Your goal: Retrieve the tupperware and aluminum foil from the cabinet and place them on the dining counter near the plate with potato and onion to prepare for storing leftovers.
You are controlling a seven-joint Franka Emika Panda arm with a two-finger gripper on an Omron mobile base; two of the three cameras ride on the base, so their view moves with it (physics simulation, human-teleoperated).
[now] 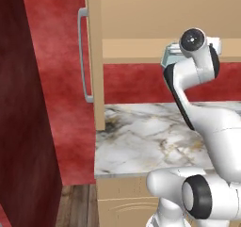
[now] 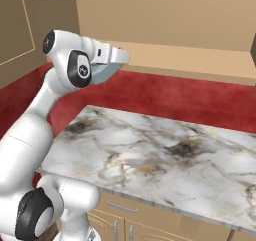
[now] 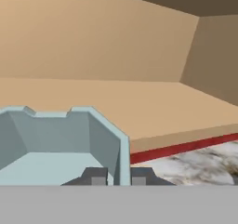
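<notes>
The tupperware (image 3: pixel 56 144) is a pale blue-grey faceted tub, and my gripper (image 3: pixel 118 176) is shut on its right wall, one fingertip (image 3: pixel 95 176) inside and the other outside. It hangs at the front edge of the cabinet shelf (image 3: pixel 139 107), above the marble. From the right base view the tub (image 2: pixel 105 74) juts out under the hand, at the gripper (image 2: pixel 112 60). In the left base view a corner of the tub (image 1: pixel 169 57) shows behind the wrist. The cabinet door (image 1: pixel 95 56) stands open. The aluminum foil and the dining counter are out of view.
A marble wall counter (image 1: pixel 150 141) lies below the cabinet, over tan drawers (image 2: pixel 125 220). A red backsplash (image 2: pixel 190 95) runs between them. The door's grey bar handle (image 1: pixel 84 56) sticks out to the left. A tall dark red unit (image 1: pixel 23 103) stands at far left.
</notes>
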